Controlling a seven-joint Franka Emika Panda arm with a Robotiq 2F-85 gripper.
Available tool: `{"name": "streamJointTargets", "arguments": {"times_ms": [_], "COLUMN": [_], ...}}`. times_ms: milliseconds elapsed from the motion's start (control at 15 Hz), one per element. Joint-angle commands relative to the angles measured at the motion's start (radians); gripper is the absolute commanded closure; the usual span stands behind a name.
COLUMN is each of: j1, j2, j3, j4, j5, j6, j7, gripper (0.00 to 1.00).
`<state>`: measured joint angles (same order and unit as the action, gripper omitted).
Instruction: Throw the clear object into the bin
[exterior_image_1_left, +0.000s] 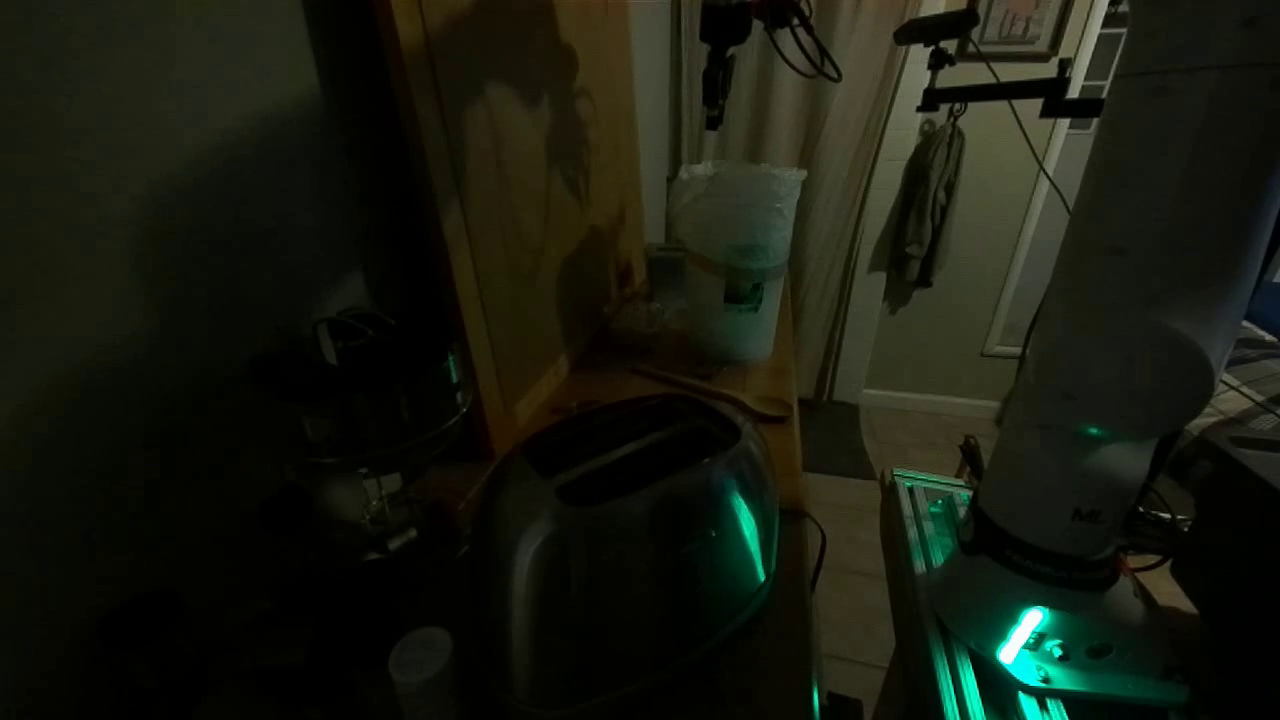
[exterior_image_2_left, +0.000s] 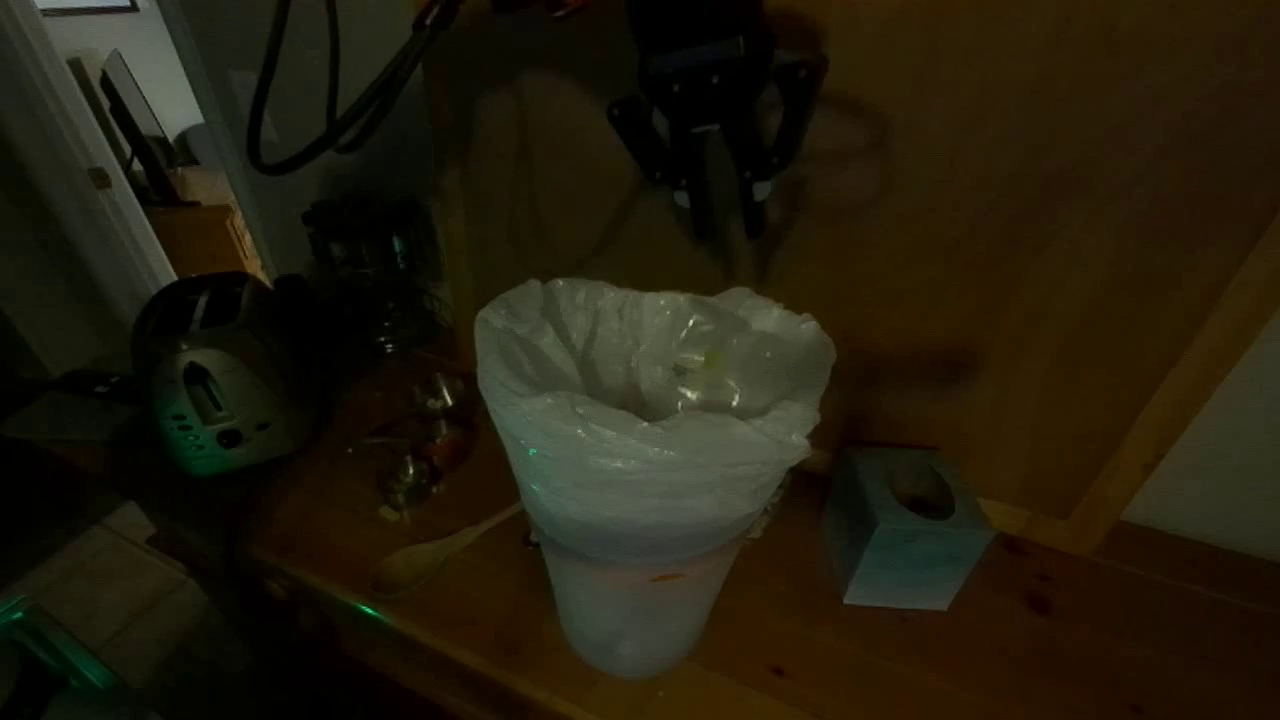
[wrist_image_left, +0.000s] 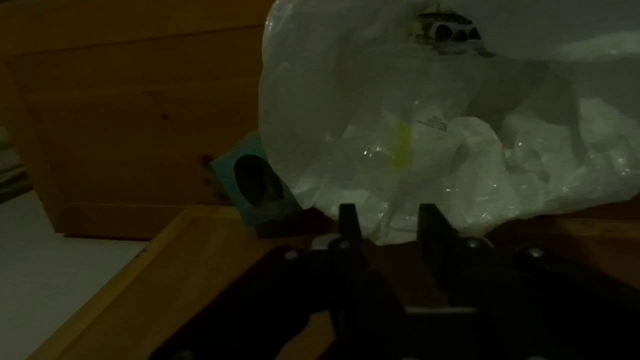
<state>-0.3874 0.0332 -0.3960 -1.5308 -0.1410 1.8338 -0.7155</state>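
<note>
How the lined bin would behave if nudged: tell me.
Pushed high up, the bin may well tip, since it tapers to a narrower bottom. The bag over its top would likely give and crinkle, as it looks thin and wrinkled. Pushed low, the bin might slide instead, since it stands on a wooden surface that looks smooth.

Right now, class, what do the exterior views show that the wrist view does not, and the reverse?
Only the exterior views: the toaster and wooden spoon, in both; the lit green strip and hanging cloth, in an exterior view.
Only the wrist view: a row of dark round spots on or behind the white liner of the bin; what they are is unclear.
Shared: the liner, the box with an oval opening, the wooden panel, the open gripper.
</note>
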Motion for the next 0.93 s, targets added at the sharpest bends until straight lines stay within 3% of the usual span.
{"name": "streamJointTargets", "arguments": {"times_ms": [0, 133, 333, 867], "j1": [-0.013, -0.012, 0.004, 0.122], "j2": [-0.035, -0.055, -0.120, -0.323], "j3": [-0.001, -0.001, 0.008, 0.043], "j4": [-0.035, -0.051, -0.093, -0.272], "j5": [0.017, 0.027, 0.082, 0.181], "j6": [0.004, 0.019, 0.028, -0.029], "j7": [-0.028, -0.057, -0.198, -0.419], "gripper": [0.31, 0.17, 0.01, 0.00]}}
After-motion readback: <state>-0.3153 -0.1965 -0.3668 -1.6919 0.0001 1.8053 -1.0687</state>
